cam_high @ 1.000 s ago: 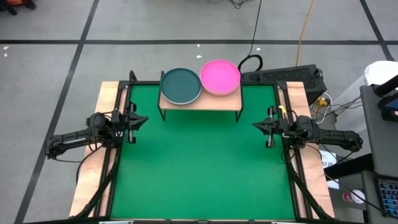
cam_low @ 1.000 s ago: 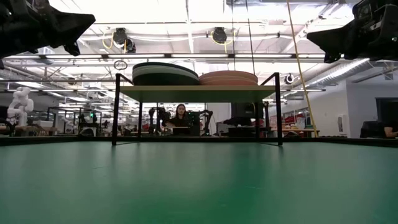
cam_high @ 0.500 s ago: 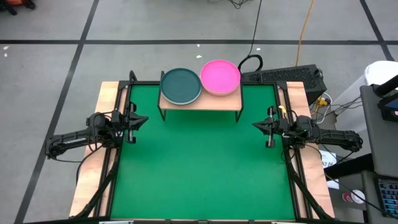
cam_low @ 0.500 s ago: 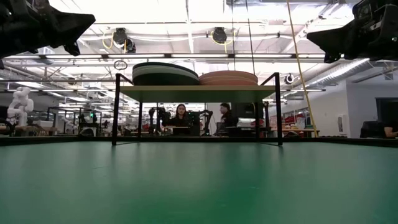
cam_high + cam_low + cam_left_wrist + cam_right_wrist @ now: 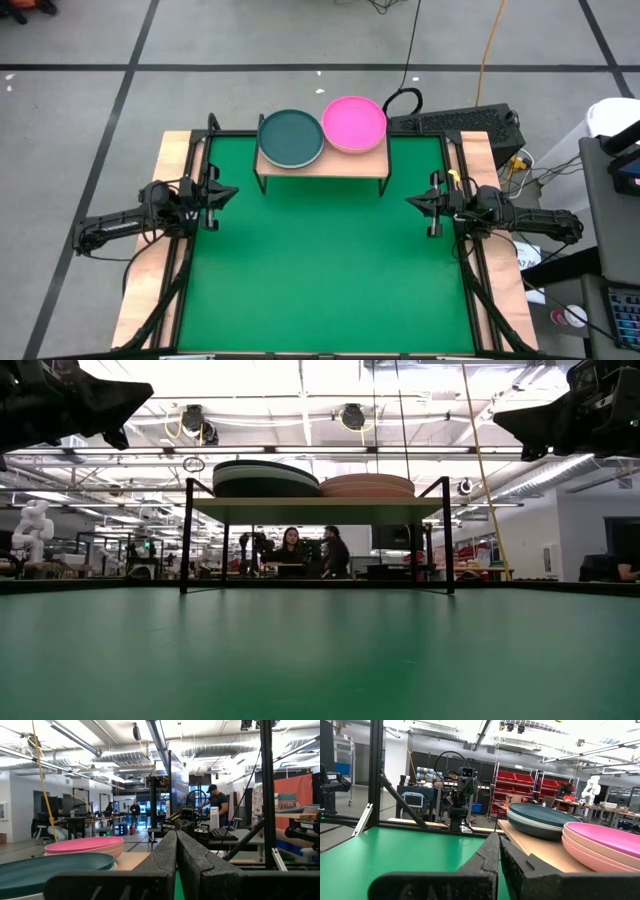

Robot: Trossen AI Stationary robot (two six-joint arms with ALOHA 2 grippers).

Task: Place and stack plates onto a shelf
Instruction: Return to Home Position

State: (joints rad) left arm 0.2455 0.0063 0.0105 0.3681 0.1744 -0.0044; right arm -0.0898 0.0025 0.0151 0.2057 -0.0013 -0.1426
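Two tools pinched closed on nothing: left tool (image 5: 230, 192), right tool (image 5: 410, 202), clear of the shelf (image 5: 340, 160).

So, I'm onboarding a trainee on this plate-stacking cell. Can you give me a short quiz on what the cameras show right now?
1. True or false: in the high view, the magenta plate tops the right-hand stack on the shelf.
2. What tops the other stack? A) a pale mint plate B) the dark teal plate C) a peach plate
3. Fill in: the left gripper and the right gripper both have their fingers ____ and hold nothing.

Key: 1 true; 2 B; 3 shut.
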